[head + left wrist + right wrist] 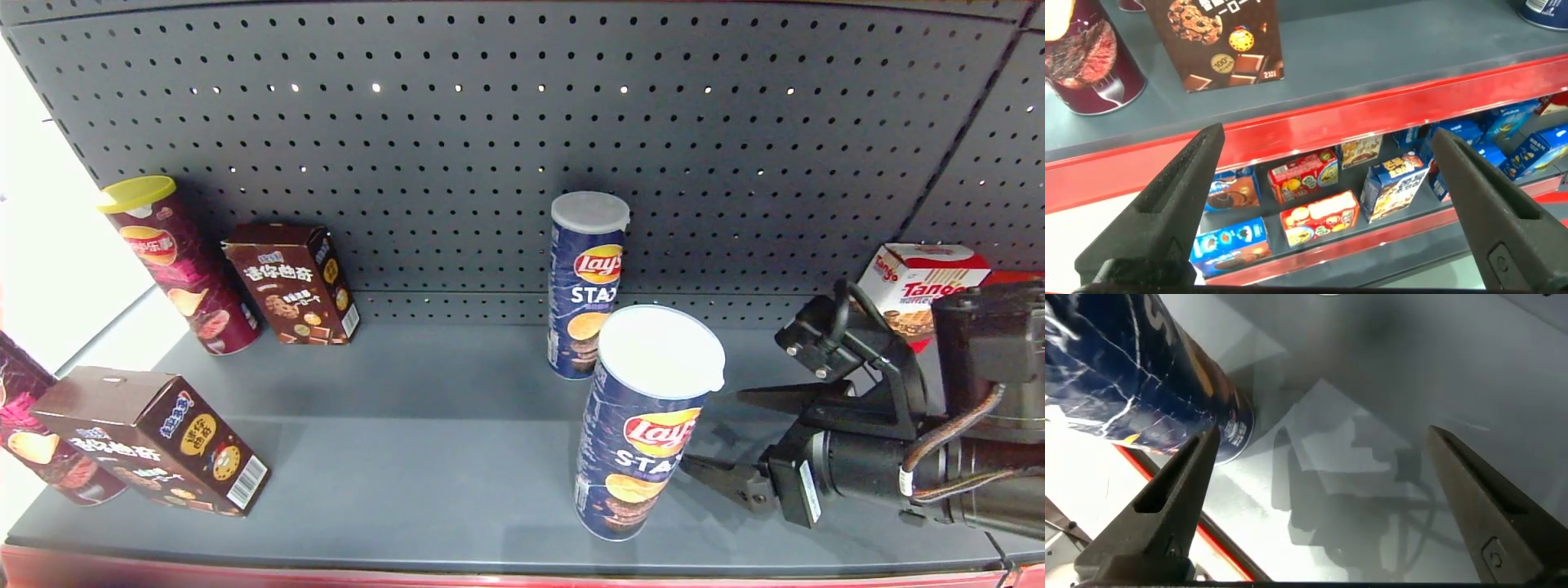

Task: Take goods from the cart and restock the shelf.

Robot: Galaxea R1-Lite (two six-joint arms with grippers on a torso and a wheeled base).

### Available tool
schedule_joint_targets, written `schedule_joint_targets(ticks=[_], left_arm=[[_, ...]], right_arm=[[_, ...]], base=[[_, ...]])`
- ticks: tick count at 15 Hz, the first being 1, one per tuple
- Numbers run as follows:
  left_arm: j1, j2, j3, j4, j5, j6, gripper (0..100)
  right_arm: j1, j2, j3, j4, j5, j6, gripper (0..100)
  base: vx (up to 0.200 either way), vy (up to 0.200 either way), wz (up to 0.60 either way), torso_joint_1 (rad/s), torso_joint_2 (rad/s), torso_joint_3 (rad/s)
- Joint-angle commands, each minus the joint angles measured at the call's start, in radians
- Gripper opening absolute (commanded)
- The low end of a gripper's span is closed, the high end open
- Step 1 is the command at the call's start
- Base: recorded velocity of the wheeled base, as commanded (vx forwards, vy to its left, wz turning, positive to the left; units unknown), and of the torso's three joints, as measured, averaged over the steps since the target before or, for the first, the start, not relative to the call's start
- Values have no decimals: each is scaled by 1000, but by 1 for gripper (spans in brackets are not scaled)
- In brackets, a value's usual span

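Two blue chip cans with white lids stand upright on the grey shelf [424,433]: one at the back [588,286], one near the front edge [645,425]. My right gripper [712,430] lies low over the shelf just right of the front can, open and apart from it. In the right wrist view that blue can [1151,376] is beyond one finger of the open right gripper [1323,506], with bare shelf between the fingers. My left gripper [1323,212] is open and holds nothing, out in front of the shelf's red front edge [1315,122].
At the shelf's left stand a maroon can with a yellow lid [175,261], a brown cookie box [294,282], a second brown box [155,441] and another maroon can [33,441]. A red-and-white wafer box [922,286] sits back right. The lower shelf [1315,204] holds several boxes.
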Motion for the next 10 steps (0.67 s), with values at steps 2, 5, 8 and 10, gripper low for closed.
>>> schedule_joint_targets(ticks=[2, 5, 8, 10], left_arm=[[-1, -5, -2, 0, 0, 0, 100], [-1, -5, 0, 0, 0, 0, 100], [0, -5, 0, 0, 0, 0, 100], [0, -7, 0, 0, 0, 0, 100]], right_arm=[[14, 27, -11, 0, 1, -6, 100], [32, 30, -13, 0, 1, -8, 100], [29, 21, -10, 0, -1, -11, 100], [15, 21, -10, 0, -1, -11, 100]], base=[[0, 0, 0, 0, 0, 0], [0, 0, 0, 0, 0, 0], [0, 0, 0, 0, 0, 0], [0, 0, 0, 0, 0, 0]])
